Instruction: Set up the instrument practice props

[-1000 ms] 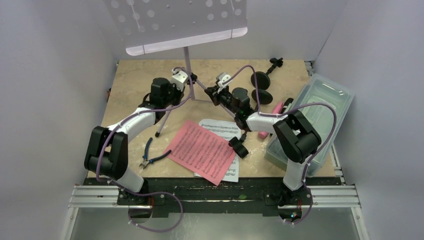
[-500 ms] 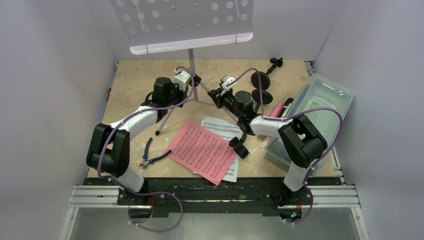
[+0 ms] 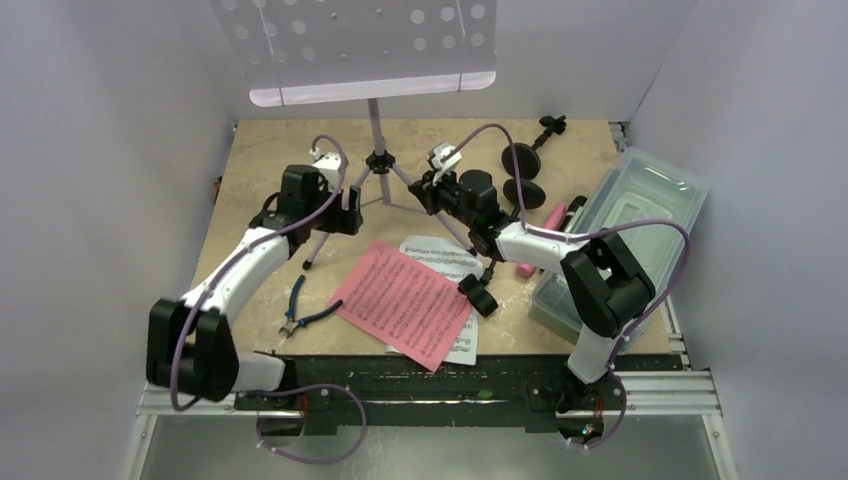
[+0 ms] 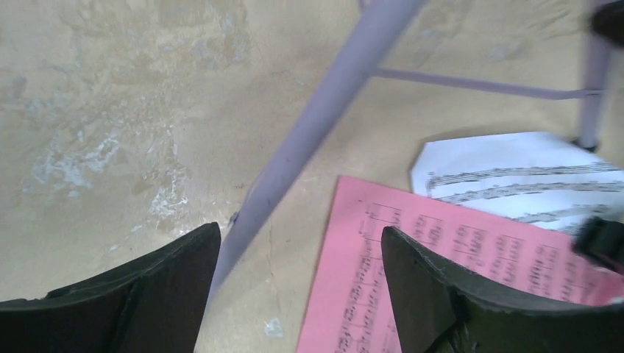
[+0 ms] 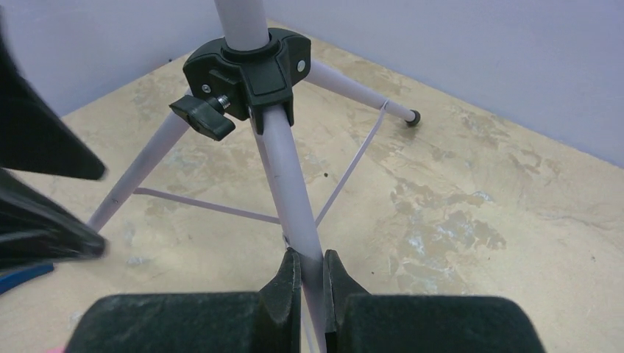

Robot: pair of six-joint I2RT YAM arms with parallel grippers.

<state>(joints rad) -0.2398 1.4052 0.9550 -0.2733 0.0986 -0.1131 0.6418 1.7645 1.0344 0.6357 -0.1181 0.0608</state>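
A second ago my left gripper [image 4: 298,246] was clamped on the stand's front-left leg [image 4: 294,147]. It has now let go, jaws wide, and pulled back, with the leg running loose beyond the fingers. My right gripper [image 5: 305,259] stays clenched on another leg below the black hub [image 5: 246,70]. The stand [image 3: 375,125] is upright at the back of the worktop [image 3: 260,150], so I judge the tripod nearly set. The legs are slim, smooth lavender tube and the desk [image 3: 372,45] is a perforated sheet. The thin pink page [image 3: 405,300] lies flat over the white page [image 3: 440,255].
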